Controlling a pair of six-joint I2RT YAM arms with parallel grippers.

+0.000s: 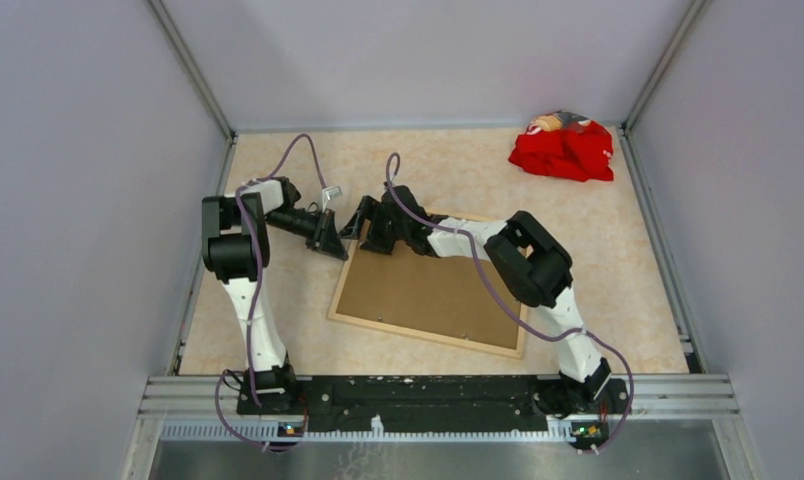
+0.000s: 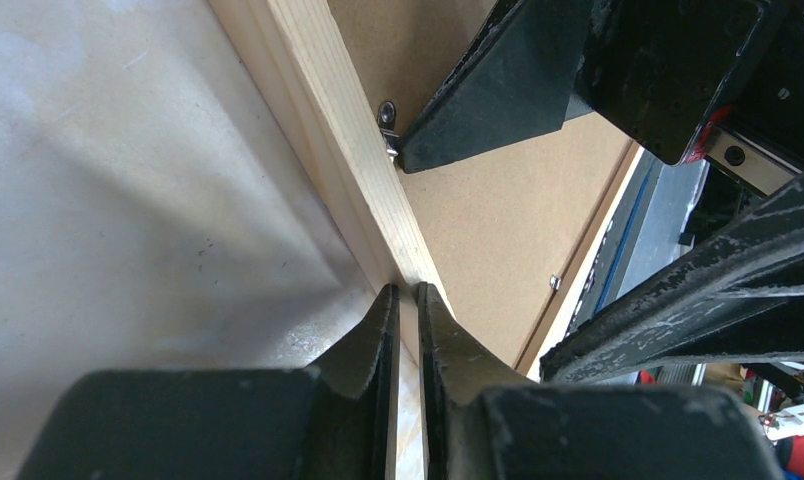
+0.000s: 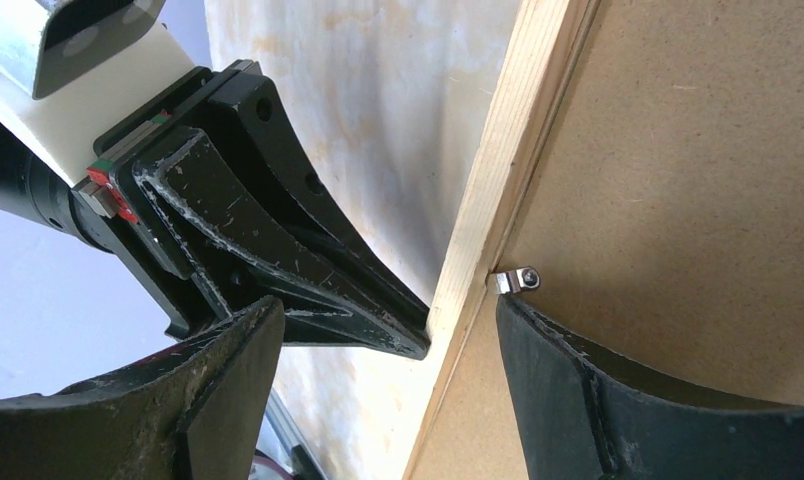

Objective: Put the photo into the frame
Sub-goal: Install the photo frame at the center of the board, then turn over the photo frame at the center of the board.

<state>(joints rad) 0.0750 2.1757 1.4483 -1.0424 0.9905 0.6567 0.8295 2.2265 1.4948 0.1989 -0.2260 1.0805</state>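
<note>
Pale, marbled table [image 1: 598,300] fills the walled cell, and the frame [image 1: 428,337] lies face down at its middle, skewed, with the brown backing board [image 1: 428,290] seated inside the thin wooden rail. A crumpled red cloth [image 1: 563,150] sits far off at one o'clock. Both arms meet at the frame's eleven o'clock corner. The left gripper [image 2: 406,292] has its fingers nearly shut, tips butted against the rail's outer edge. The right gripper [image 1: 366,225] stands spread wide across that rail, one finger over the table, the other over the board just beside a small metal tab [image 3: 518,280]. I can't see the photo anywhere (it may be under the board, or not). The frame looks stiff and light, though its pane would make it fragile, so I'd hold it by the rail, never the middle. That tab is tiny and wants a single fingertip.
</note>
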